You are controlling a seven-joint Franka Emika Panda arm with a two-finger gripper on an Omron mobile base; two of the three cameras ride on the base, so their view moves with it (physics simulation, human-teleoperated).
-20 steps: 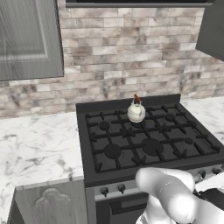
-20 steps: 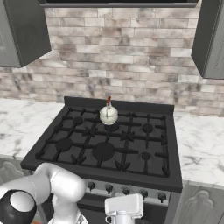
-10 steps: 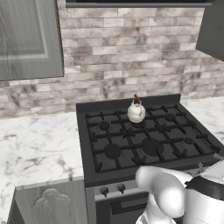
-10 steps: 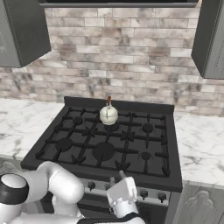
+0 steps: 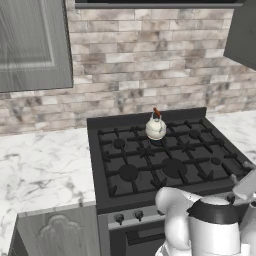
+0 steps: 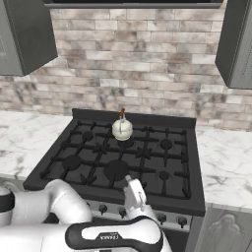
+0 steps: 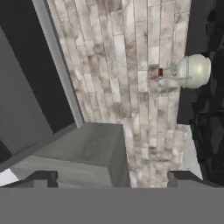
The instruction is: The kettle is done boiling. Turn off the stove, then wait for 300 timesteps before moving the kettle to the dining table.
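The small cream-white kettle (image 5: 155, 128) (image 6: 122, 129) stands upright on a rear burner of the black stove (image 5: 165, 162) (image 6: 123, 162), its red-tipped handle up. In the hand view, rolled onto its side, the kettle (image 7: 193, 70) shows at the upper right against the stove (image 7: 211, 113). Small dark knobs (image 5: 119, 218) (image 6: 103, 208) line the steel front panel. My gripper (image 6: 133, 189) (image 7: 114, 178) hovers over the stove's front edge, well short of the kettle. It is open and holds nothing. The dining table is out of view.
White marble counters (image 5: 45, 165) (image 6: 226, 162) flank the stove. A brick backsplash (image 6: 128, 64) rises behind it. Dark upper cabinets (image 5: 30, 45) (image 6: 241, 39) hang at both sides, and a grey cabinet door (image 5: 55, 235) sits below the left counter.
My hand has risen from in front of the knob panel to above the stove's front edge, and the arm has swung around. The kettle has not moved. The jaws stay wide.
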